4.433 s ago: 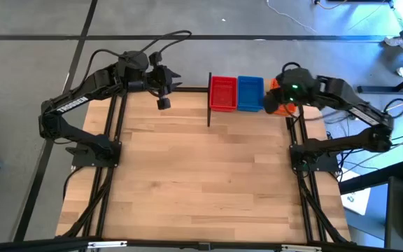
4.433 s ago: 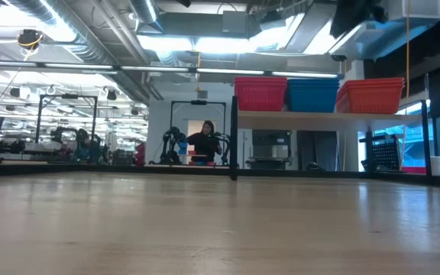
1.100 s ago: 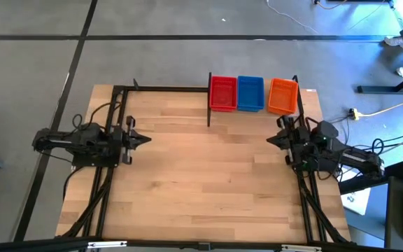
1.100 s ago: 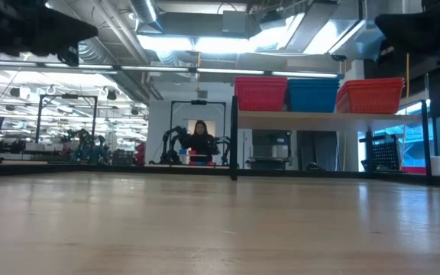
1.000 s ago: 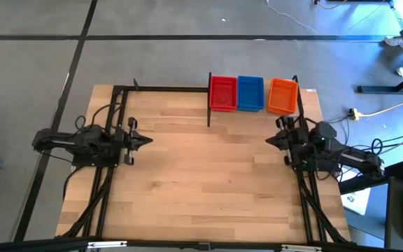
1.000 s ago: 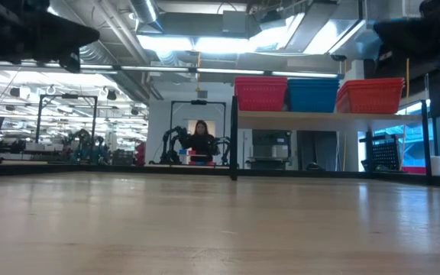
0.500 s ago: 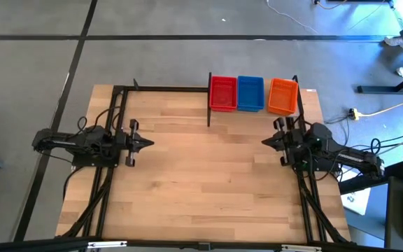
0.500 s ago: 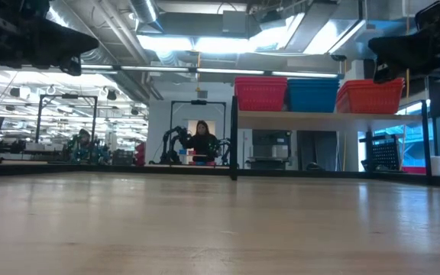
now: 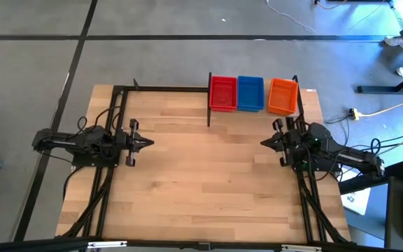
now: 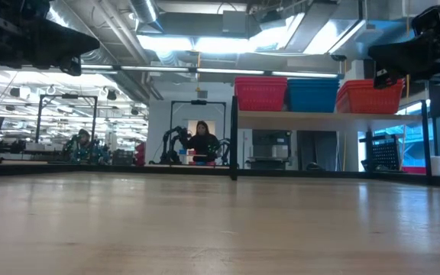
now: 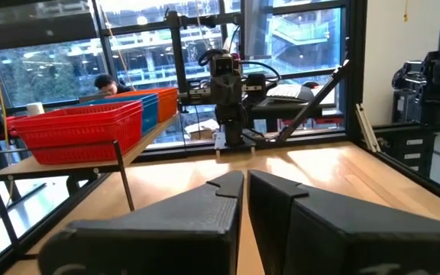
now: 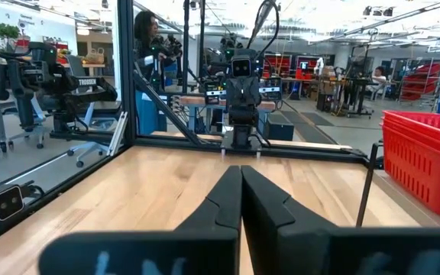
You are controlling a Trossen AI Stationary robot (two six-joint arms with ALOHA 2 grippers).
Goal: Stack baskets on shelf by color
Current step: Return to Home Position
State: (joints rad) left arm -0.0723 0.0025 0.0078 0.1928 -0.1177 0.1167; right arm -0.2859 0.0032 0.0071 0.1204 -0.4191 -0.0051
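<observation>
Risk at the shelf end: clipping a black post or nudging the orange stack (image 9: 282, 96) off square, through a wide swing of the right arm parked near that end; judged small.
Risk of toppling: a jolt to the counter frame, given baskets merely nested and resting loose on the shelf (image 10: 312, 115); judged unlikely.
Risk of leaving work undone: a slightly uneven orange stack going unnoticed; hard to judge from the low view.
Baskets: sorted by colour in one row on the shelf at the counter's far edge, with the red stack (image 9: 222, 93) and blue stack (image 9: 250, 93) just beside each other and orange a little apart.
Left hand (image 9: 145, 143): closed, fingers together, holding nothing; raised over the counter's left side, well apart from the shelf.
Right hand (image 9: 264, 142): closed likewise, holding nothing; at the counter's right side, pointing inward toward the left one.
Counter (image 9: 201, 182): pale wood planks, with black rails along both sides.
Room: open workshop with ceiling ducts, bright strip lights, large windows and other robot rigs; person (image 10: 202, 140) standing far behind the counter.
</observation>
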